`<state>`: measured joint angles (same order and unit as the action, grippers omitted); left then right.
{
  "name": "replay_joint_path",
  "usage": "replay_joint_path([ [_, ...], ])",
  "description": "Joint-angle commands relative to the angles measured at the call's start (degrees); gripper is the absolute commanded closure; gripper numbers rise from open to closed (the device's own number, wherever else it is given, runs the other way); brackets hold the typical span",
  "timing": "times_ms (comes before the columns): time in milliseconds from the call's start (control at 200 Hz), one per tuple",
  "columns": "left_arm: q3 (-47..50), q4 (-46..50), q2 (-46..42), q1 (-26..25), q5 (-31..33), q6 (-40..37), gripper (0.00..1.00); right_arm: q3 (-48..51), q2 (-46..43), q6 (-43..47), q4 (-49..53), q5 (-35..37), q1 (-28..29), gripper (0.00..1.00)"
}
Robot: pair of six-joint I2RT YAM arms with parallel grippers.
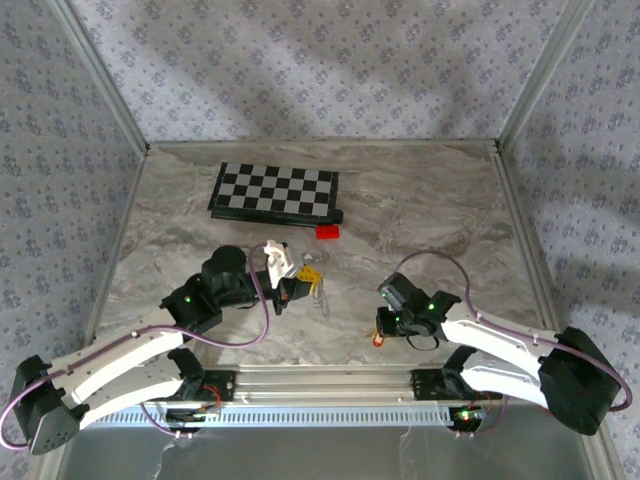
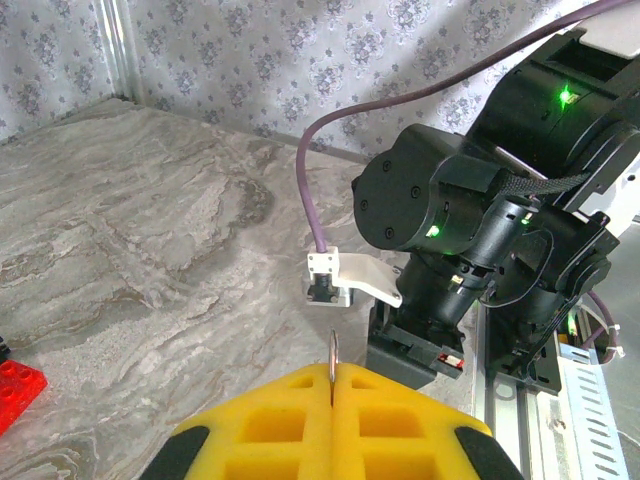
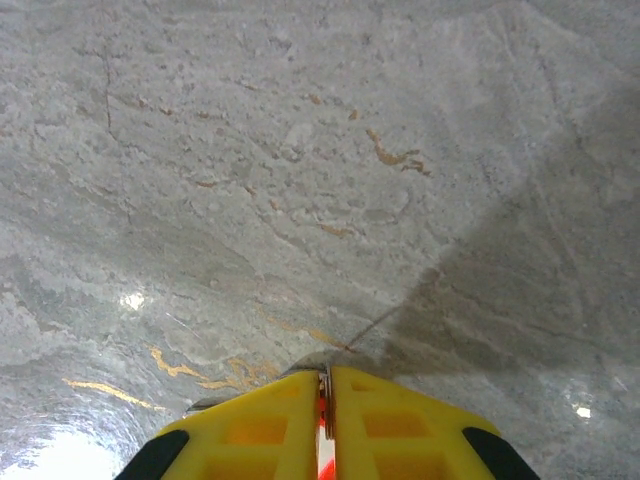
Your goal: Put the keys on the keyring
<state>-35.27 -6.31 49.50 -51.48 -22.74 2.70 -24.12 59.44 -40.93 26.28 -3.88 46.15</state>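
Carefully, the red key tag (image 3: 322,442), pinched in the nearly shut right gripper (image 3: 325,372) just above the table (image 3: 300,150), should be threaded onto the keyring (image 2: 333,348) clamped in the left gripper (image 2: 332,369).

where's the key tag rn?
The red key tag is pinched between the right gripper's fingers; top view: near-right of centre, right of the keyring in the left gripper.
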Motion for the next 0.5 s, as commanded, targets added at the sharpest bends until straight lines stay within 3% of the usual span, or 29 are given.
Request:
replay_joint_path([
  [0, -0.3, -3.2, -1.0, 0.3, -1.3, 0.7, 1.0, -0.9, -1.0, 0.6, 2.4, 0.8, 0.3, 0.85],
  [500, -0.1, -3.3, -1.3, 0.2, -1.4, 0.8, 1.0, -0.4, -0.8, 0.2, 2.0, 1.6, 1.0, 0.84],
])
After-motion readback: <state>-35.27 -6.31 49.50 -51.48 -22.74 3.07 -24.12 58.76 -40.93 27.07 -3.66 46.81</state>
